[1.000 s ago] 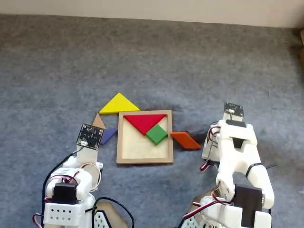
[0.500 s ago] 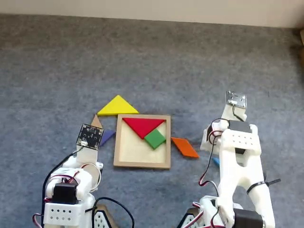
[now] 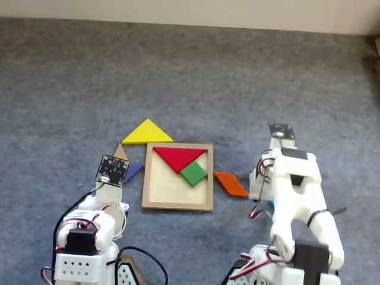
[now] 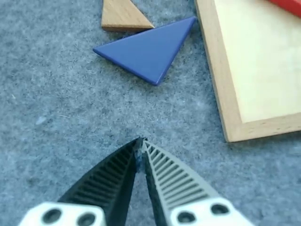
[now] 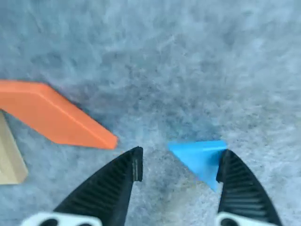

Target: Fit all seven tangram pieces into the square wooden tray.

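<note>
The square wooden tray (image 3: 177, 203) lies on the grey carpet and holds a red triangle (image 3: 177, 157) and a green square (image 3: 193, 173). A yellow triangle (image 3: 146, 132) lies just beyond it. A tan triangle (image 3: 120, 151) and a dark blue triangle (image 3: 135, 170) lie at its left; an orange parallelogram (image 3: 231, 183) lies at its right. My left gripper (image 4: 139, 141) is shut on nothing, near the dark blue triangle (image 4: 146, 50) and the tray's corner (image 4: 235, 128). My right gripper (image 5: 178, 165) is open, with a light blue triangle (image 5: 200, 157) between its fingers and the orange parallelogram (image 5: 51, 120) beside it.
Grey carpet surrounds the tray, with bare room beyond the yellow triangle and at both far sides. Both arm bases stand at the near edge. A pale wall strip runs along the far edge.
The tray and its neighbouring pieces shifted slightly left a second ago. The right arm rose, then came back down and a little left. The left arm has kept still.
</note>
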`<state>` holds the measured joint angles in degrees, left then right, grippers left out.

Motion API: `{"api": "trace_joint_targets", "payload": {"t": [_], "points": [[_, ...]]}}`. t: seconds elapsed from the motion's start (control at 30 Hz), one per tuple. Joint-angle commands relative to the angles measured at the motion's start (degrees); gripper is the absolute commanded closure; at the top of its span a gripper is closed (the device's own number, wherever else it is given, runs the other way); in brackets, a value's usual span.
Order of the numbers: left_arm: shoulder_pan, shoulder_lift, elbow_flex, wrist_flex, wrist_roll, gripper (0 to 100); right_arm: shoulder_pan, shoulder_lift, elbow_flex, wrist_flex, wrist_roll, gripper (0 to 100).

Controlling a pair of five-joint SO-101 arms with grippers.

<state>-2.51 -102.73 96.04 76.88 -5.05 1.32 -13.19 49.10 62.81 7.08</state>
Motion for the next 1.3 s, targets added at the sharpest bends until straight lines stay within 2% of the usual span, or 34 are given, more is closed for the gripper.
{"api": "trace_joint_targets", "payload": {"t": [0.0, 0.1, 0.27, 0.47, 0.57, 0.83, 1.07, 1.27], "points": [[-0.31, -1.10, 1.10, 0.35, 0.00, 100, 2.95, 2.33, -3.03, 0.40, 5.01, 74.6], [-0.31, -1.10, 1.10, 0.35, 0.00, 100, 3.30, 3.82, -3.03, 0.40, 8.97, 74.6], [-0.31, -1.10, 1.10, 0.35, 0.00, 100, 3.30, 3.91, -3.03, 0.40, 9.67, 75.5], [-0.31, -1.10, 1.10, 0.35, 0.00, 100, 3.30, 3.74, -3.12, 0.22, 9.93, 90.6], [-0.31, -1.10, 1.10, 0.35, 0.00, 100, 3.30, 3.65, -3.12, 0.22, 9.93, 94.1], [-0.31, -1.10, 1.10, 0.35, 0.00, 100, 2.33, -5.85, -5.05, 0.31, 9.93, 94.7], [-0.31, -1.10, 1.10, 0.35, 0.00, 100, -4.35, -8.48, -5.14, -0.22, 9.58, 94.7], [-0.31, -1.10, 1.10, 0.35, 0.00, 100, -6.73, -8.57, -5.23, -6.37, 9.49, 94.7]]}}
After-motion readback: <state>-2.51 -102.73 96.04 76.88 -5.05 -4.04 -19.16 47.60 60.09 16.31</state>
